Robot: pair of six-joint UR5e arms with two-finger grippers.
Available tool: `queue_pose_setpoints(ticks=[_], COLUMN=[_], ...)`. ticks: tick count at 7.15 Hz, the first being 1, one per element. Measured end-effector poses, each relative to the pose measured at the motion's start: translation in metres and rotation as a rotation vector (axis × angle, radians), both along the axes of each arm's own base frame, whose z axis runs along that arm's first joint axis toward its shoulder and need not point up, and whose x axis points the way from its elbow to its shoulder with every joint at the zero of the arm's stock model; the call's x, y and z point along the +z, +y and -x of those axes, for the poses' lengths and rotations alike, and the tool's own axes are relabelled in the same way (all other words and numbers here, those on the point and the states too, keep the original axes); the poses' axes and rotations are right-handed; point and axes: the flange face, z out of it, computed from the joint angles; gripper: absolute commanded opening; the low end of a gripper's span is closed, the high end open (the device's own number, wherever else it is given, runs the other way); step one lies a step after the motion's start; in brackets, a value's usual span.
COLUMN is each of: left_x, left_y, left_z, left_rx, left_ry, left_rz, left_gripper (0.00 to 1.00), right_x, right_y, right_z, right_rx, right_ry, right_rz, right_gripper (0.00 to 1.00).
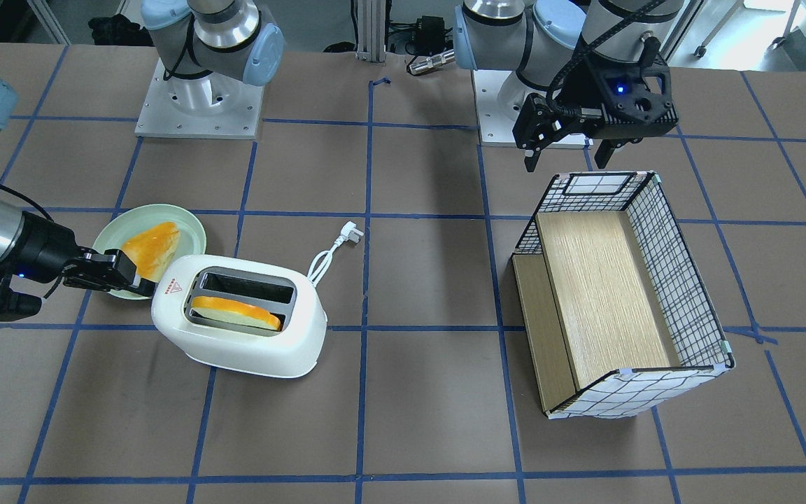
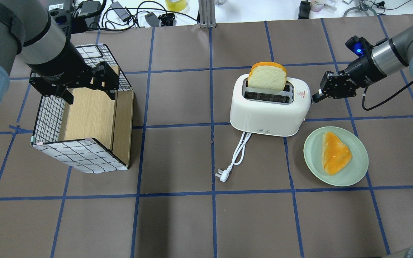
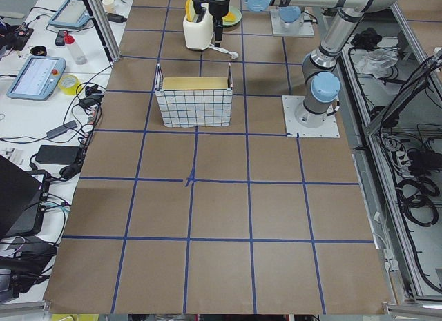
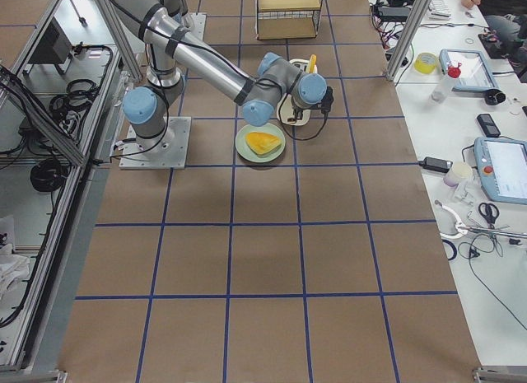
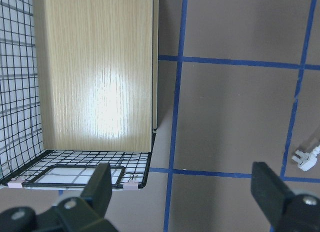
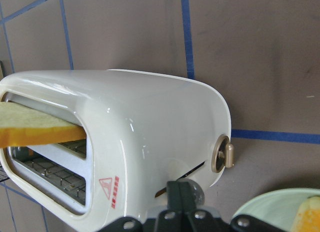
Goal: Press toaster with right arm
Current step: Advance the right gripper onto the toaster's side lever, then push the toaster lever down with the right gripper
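The white two-slot toaster [image 2: 267, 114] stands mid-table with a slice of toast [image 2: 267, 76] sticking up out of one slot; it also shows in the front view [image 1: 235, 343]. My right gripper [image 2: 315, 98] is shut and empty, its tips against the toaster's end wall below the red triangle mark. In the right wrist view the gripper [image 6: 184, 189] sits at the lever slot, beside a round dial [image 6: 222, 154]; the lever knob itself is hidden. My left gripper [image 5: 185, 192] is open and empty above the basket's far end.
A green plate [image 2: 350, 172] with a slice of bread [image 2: 335, 153] lies beside the toaster, under my right arm. The toaster's white cord and plug [image 2: 222, 176] trail toward the robot. A wire basket [image 2: 81, 154] with a wooden liner stands on the left.
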Motion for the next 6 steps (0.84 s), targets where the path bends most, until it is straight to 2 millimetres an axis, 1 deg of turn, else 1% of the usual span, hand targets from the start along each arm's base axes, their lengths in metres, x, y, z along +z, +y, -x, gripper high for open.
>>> queue_pose_setpoints(ticks=[6], left_x=[0.0], left_y=[0.0], left_z=[0.0], left_rx=[0.0], left_ry=[0.0], left_rz=[0.0], left_gripper=[1.0], right_x=[-0.024], right_y=[-0.001], right_z=[0.005], right_rx=[0.039], right_ry=[0.023], right_rz=[-0.036], right_gripper=[0.09])
